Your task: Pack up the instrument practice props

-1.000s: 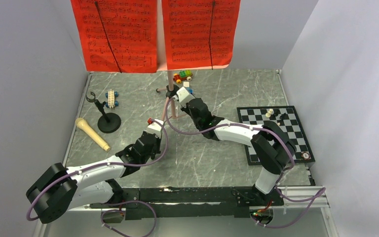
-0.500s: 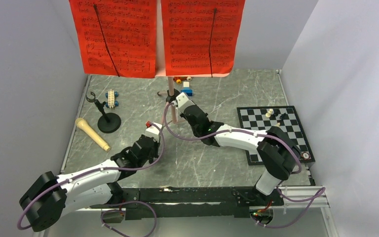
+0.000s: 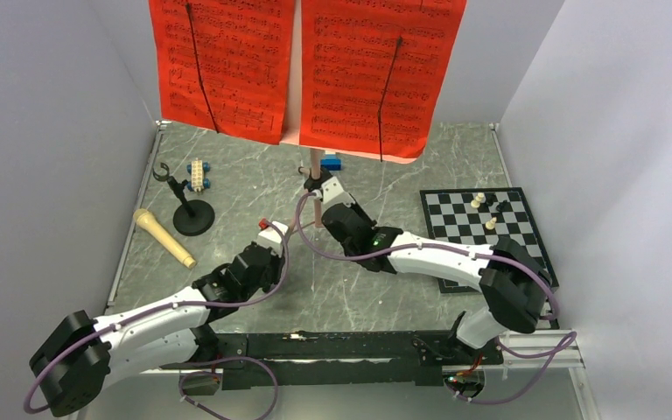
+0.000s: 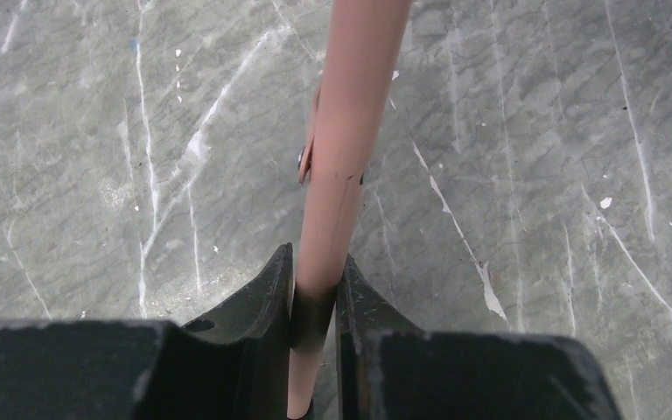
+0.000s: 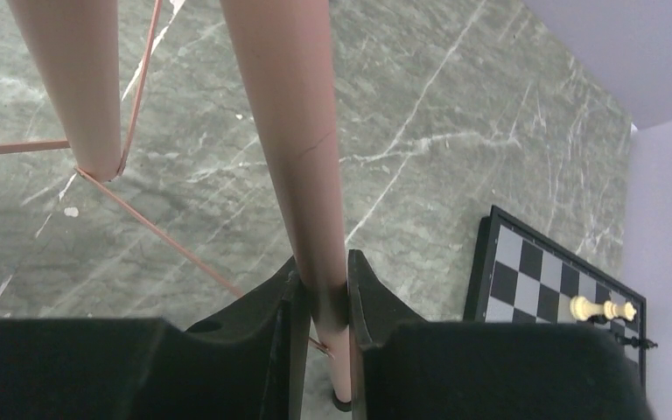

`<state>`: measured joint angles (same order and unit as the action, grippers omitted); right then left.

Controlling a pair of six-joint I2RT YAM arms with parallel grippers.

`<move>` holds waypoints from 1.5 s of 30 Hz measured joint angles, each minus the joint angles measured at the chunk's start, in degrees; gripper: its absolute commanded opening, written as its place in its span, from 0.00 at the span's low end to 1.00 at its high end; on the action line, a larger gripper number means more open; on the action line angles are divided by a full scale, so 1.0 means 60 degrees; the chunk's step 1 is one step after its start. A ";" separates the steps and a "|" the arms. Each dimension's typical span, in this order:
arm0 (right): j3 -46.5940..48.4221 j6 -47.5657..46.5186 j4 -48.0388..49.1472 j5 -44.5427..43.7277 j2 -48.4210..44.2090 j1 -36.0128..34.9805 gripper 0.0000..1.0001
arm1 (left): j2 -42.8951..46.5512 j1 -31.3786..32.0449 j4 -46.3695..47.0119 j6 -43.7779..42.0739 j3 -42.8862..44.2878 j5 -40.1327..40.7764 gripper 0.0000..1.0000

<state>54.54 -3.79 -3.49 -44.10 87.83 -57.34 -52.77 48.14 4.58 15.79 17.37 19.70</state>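
The pink tripod music stand (image 3: 317,203) stands mid-table, its desk covered by two red sheet-music pages (image 3: 227,66) near the camera. My left gripper (image 3: 271,233) is shut on one pink leg (image 4: 350,131), seen between the jaws in the left wrist view (image 4: 315,302). My right gripper (image 3: 320,185) is shut on another pink leg (image 5: 289,122), held between the jaws in the right wrist view (image 5: 319,302). The stand's centre pole shows beside it. The beige microphone (image 3: 164,237) lies at the left next to the black mic stand (image 3: 191,212).
A chessboard (image 3: 512,249) with several pieces lies at the right; it also shows in the right wrist view (image 5: 534,280). A toy block car (image 3: 198,174) sits behind the mic stand. A blue block (image 3: 331,163) lies behind the music stand's pole. Grey walls close in three sides.
The music stand has shifted right and tilted, its red pages now lower and larger in view, hiding the coloured toy car. Both arms moved with it, still gripping the legs.
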 measured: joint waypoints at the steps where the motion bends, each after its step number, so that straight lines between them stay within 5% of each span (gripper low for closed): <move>1: 0.0000 0.0113 -0.0106 -0.0095 -0.0018 -0.0051 0.00 | 0.0022 0.0007 -0.0011 0.0000 -0.0011 -0.0026 0.00; 10: -0.0197 0.0962 -0.1049 -0.0488 -0.0521 -0.0594 0.00 | 0.0725 0.0073 -0.0259 0.0076 -0.0310 -0.0182 0.00; 22: -0.1155 0.0492 -0.0106 0.0280 -0.1344 -0.0630 0.00 | 0.2313 0.0350 -0.0634 0.0637 -0.1020 -0.0186 0.00; 40: -0.1133 -0.0186 0.0576 0.1891 -0.1260 0.0321 0.00 | 0.1698 0.0703 -0.0262 0.1282 -0.0940 0.0608 0.00; 45: -0.1166 -0.0095 0.0525 0.2069 -0.1362 0.0368 0.11 | 0.1650 0.0707 -0.0386 0.1337 -0.0838 0.0634 0.20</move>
<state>47.55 -4.36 -0.34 -31.68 79.66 -55.13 -42.87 52.38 2.26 23.81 12.34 23.51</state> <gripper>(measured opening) 0.219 0.234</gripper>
